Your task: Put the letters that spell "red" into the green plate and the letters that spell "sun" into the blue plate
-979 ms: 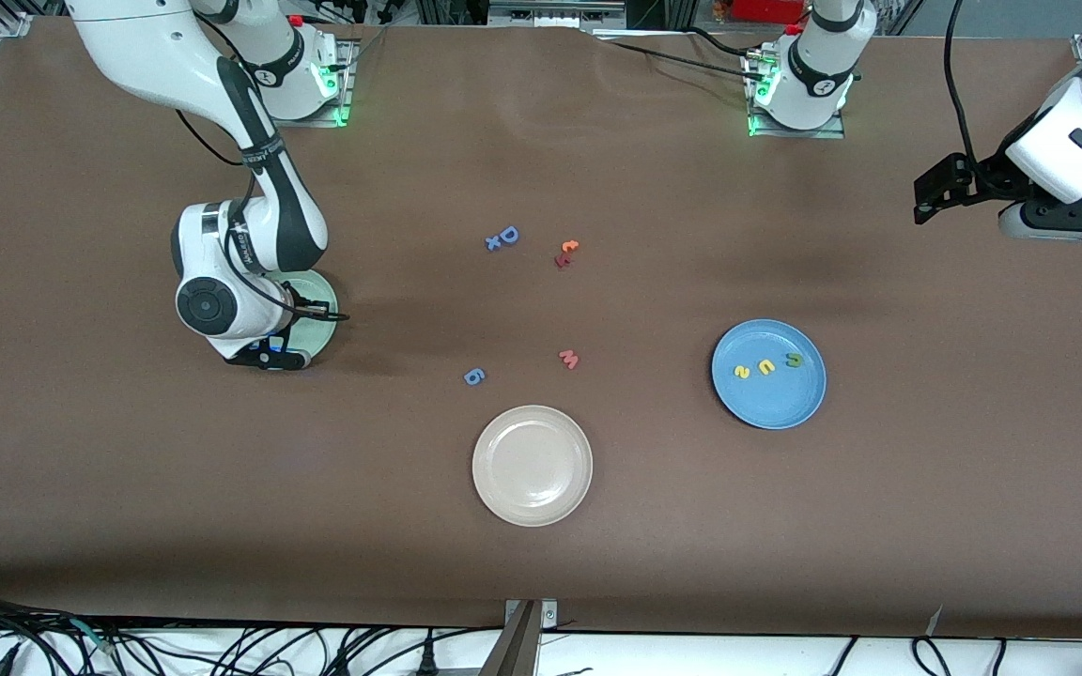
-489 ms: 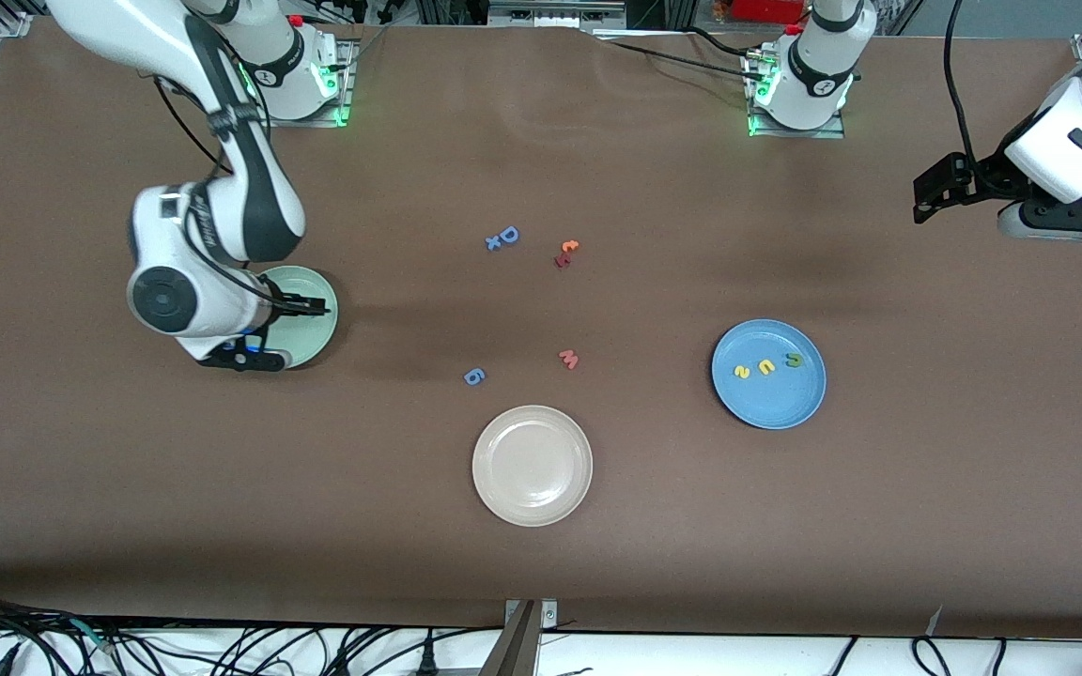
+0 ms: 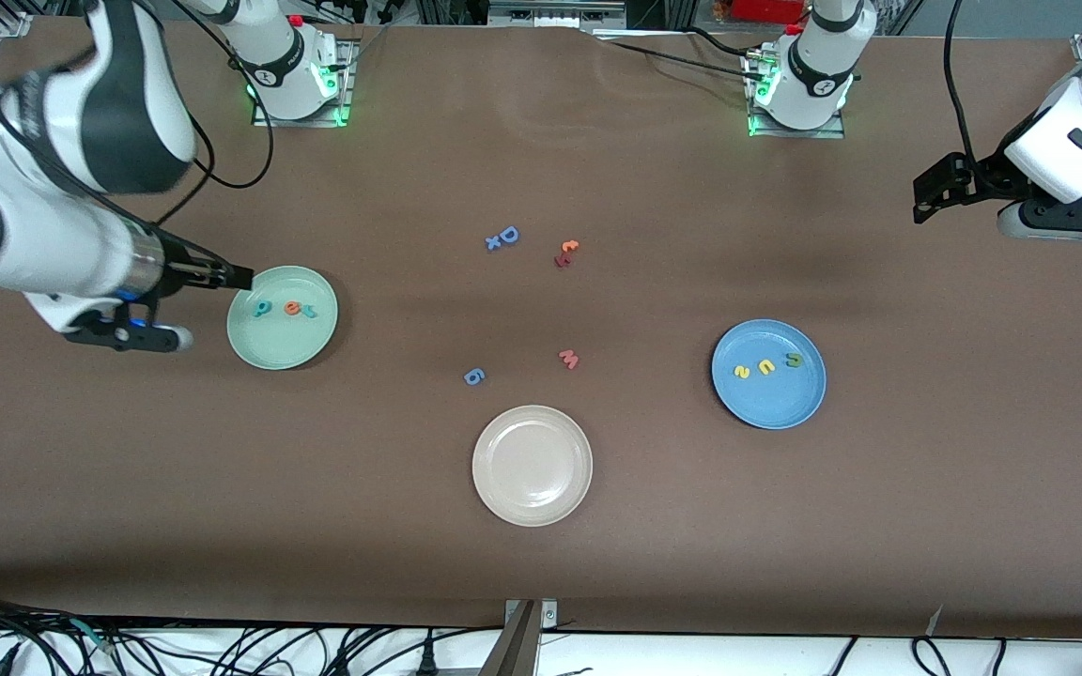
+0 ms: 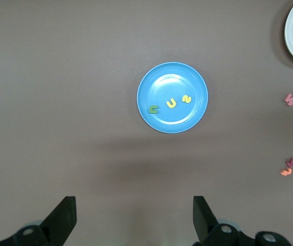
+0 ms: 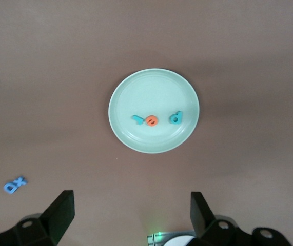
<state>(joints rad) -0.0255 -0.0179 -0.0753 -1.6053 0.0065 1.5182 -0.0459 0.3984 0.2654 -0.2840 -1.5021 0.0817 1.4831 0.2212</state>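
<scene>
**Mint-green plate holding "red", blue plate holding "sun"**

Mint-green and round, the green plate (image 3: 283, 317) is sitting on the brown counter (image 3: 541, 554) toward the right arm's end. Three foam letters are lying in it in a row: a teal "d" (image 3: 261, 308), an orange "e" (image 3: 292, 308) and a smaller teal "r" (image 3: 309, 311), each just beside the next.

Toward the left arm's end, the blue plate (image 3: 768, 374) is carrying an olive-green "s" (image 3: 741, 372), a yellow "u" (image 3: 765, 367) and a yellow "n" (image 3: 793, 360).

The right claw (image 5: 131, 215) is hanging high over the counter beside the green plate, its jaws spread wide and gripping nothing. The left claw (image 4: 134, 218) is waiting high over the left arm's end of the counter, jaws likewise wide apart and empty.

Between the two plates, a blue "D" (image 3: 507, 235), a red and orange pair (image 3: 566, 253), a pink "w" (image 3: 569, 359) and a blue "g" (image 3: 473, 376) are lying loose on the counter. A cream plate (image 3: 532, 465) is sitting nearer to the front camera than these.
</scene>
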